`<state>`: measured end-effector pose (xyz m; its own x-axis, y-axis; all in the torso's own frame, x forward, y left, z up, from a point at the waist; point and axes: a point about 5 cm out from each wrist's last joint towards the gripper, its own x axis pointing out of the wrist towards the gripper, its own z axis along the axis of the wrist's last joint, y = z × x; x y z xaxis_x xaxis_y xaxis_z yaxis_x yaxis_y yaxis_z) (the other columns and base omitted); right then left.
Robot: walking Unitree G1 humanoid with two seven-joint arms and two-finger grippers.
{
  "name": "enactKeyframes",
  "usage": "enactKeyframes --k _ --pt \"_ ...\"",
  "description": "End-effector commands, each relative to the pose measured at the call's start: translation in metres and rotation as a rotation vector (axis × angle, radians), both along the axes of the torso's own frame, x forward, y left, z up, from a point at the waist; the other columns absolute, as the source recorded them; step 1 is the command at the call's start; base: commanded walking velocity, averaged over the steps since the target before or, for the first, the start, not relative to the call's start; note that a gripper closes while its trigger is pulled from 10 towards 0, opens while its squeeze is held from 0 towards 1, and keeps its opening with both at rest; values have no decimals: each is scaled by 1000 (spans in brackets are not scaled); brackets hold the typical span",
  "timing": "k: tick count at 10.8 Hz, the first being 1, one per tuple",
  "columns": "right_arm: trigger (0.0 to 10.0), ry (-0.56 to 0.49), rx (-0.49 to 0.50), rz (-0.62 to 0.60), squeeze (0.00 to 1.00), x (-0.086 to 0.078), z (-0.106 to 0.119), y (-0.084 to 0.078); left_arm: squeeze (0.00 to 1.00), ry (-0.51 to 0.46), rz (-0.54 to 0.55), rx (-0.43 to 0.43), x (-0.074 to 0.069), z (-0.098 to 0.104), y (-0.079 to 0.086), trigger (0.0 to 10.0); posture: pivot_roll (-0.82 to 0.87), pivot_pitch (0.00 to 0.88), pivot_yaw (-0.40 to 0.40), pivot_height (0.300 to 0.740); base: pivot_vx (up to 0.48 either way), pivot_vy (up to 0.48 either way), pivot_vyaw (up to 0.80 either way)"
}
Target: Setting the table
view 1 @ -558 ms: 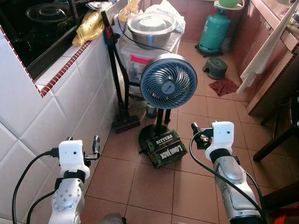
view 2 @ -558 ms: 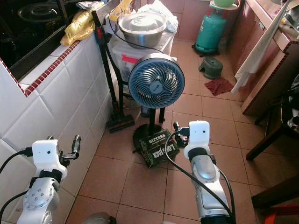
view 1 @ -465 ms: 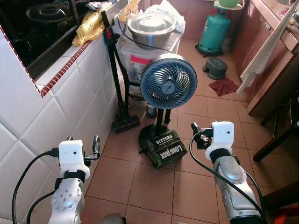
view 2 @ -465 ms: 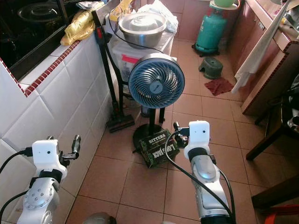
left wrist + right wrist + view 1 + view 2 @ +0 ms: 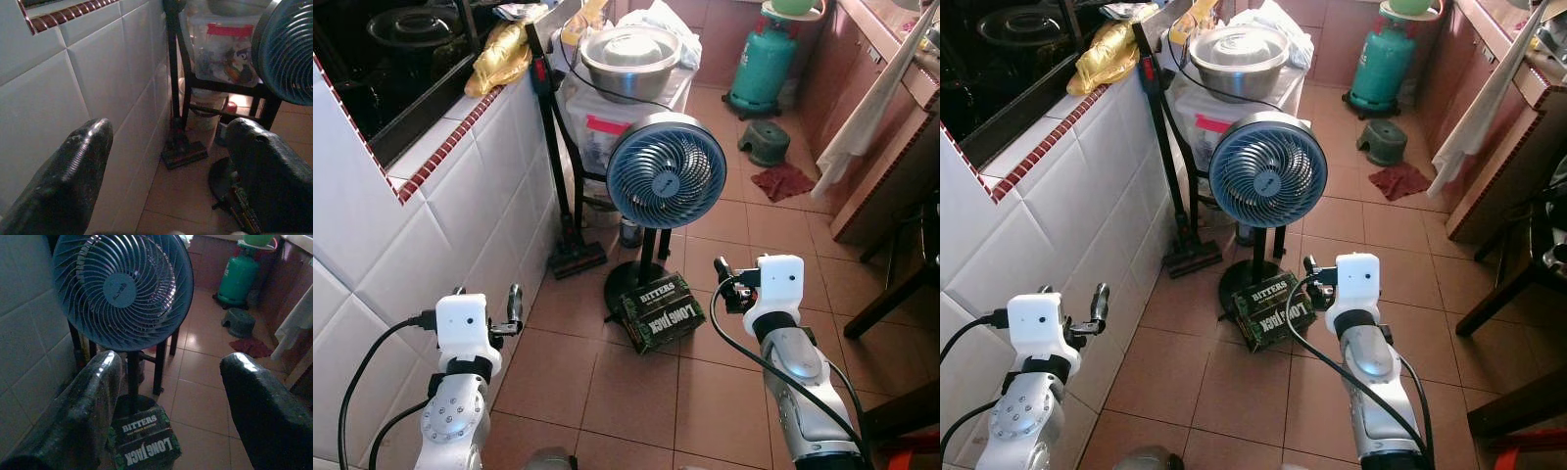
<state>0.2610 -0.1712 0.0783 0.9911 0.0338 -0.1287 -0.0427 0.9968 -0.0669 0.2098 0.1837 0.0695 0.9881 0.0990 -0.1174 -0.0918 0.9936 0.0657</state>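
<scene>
My left gripper (image 5: 514, 304) is held low in front of me beside the white tiled counter wall (image 5: 431, 225), and its fingers (image 5: 73, 166) stand open with nothing between them. My right gripper (image 5: 722, 274) hovers above the floor on the right, open and empty (image 5: 171, 360), pointing toward a blue standing fan (image 5: 666, 171). A dark wooden table leg (image 5: 891, 289) shows at the right edge. A steel basin (image 5: 630, 54) rests on a plastic storage box behind the fan. No tableware is in either gripper.
A green "Bitters Long Jack" box (image 5: 663, 311) lies at the fan's base. A stick vacuum (image 5: 558, 166) leans on the counter. Farther back are a green gas cylinder (image 5: 765, 64), a small green stool (image 5: 765, 142) and a red rag (image 5: 783, 181). Bare tiled floor lies ahead.
</scene>
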Motion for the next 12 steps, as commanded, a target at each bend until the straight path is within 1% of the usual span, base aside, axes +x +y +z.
enactKeyframes --k 1,6,7,8,9,10,11,12 --pt "10000 -74 78 143 0 18 39 29 0 -49 -52 -116 34 32 -10 10000 -15 60 56 740 0 0 0" --pt "10000 -74 78 143 0 18 39 29 0 -49 -52 -116 34 32 -10 10000 -15 60 56 740 0 0 0" --pt "10000 -66 51 99 0 7 33 24 0 -86 -33 -155 32 38 -14 10000 -30 87 50 740 0 0 0" --pt "10000 -78 41 79 0 3 32 21 0 -97 -36 -165 30 40 -17 10000 -29 86 49 740 0 0 0" --pt "10000 -69 43 64 0 3 30 18 0 -100 -52 -139 30 42 -18 10000 -28 85 50 740 0 0 0" --pt "10000 -65 47 61 0 2 30 16 0 -96 -49 -136 29 42 -17 10000 -25 84 50 740 0 0 0" --pt "10000 -38 60 53 0 2 26 11 0 -67 -25 -128 22 36 -13 10000 -19 82 40 740 0 0 0" --pt "10000 -25 59 51 0 0 27 10 0 -55 -21 -134 19 37 -12 10000 -17 81 36 740 0 0 0"
